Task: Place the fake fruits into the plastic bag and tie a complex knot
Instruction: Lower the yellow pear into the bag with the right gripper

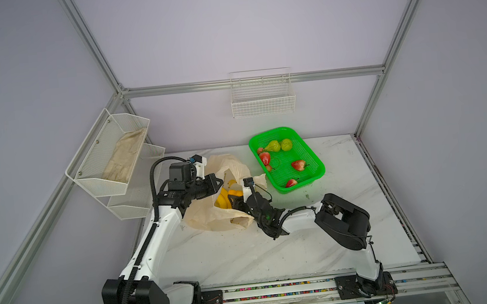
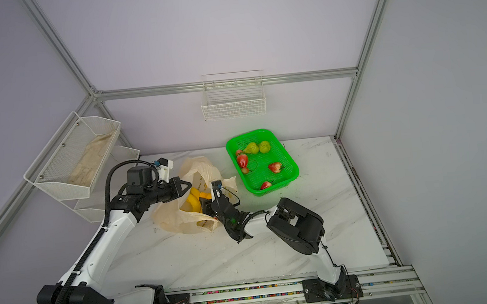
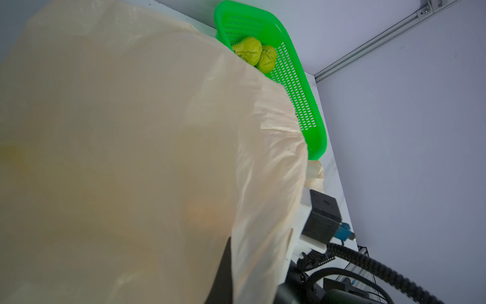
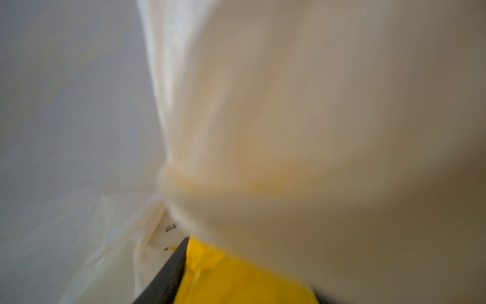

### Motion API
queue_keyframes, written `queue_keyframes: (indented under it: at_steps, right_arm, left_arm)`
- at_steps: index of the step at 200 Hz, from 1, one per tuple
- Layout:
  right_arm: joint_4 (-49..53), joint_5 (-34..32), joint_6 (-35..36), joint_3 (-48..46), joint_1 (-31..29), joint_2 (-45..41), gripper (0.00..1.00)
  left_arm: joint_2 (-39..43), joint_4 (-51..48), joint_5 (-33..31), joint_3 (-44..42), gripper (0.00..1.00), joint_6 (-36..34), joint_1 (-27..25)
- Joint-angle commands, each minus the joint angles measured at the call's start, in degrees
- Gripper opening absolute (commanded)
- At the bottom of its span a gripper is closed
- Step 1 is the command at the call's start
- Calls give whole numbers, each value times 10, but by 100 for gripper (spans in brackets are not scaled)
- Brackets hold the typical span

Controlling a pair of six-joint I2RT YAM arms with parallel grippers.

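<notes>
White table (image 1: 276, 253), marbled with grey veins, seen in both top views (image 2: 216, 259); its far edge met the back wall. Directly on it lay two things: a crumpled cream plastic bag (image 1: 209, 220) (image 2: 176, 221), left of centre, and a bright green mesh basket (image 1: 270, 131) (image 2: 246, 134), just beside the bag on its right and nearer the wall. Small dark specks dotted the bare surface.
</notes>
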State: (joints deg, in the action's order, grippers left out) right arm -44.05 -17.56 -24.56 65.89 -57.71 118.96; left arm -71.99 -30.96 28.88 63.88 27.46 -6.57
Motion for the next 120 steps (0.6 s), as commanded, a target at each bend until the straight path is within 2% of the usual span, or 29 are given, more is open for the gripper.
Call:
queue_keyframes:
  at_steps: [1,14,53,83,120]
  right_arm:
    - [-14,-69,-19,38,-2,41,55]
    - [-5,-64,-9,63,-2,63,58]
    - [20,-32,10,99,3,87,77]
    - [24,-6,39,66,11,34,90]
    - [43,41,68,-16,22,-76,95]
  left_arm:
    - [1,13,18,15,0,1,-5]
    - [1,13,17,14,0,0,-5]
    - [7,12,11,11,0,-7,-5]
    - [13,12,-5,9,0,-10,-4]
    - [13,12,-12,7,0,-10,-3]
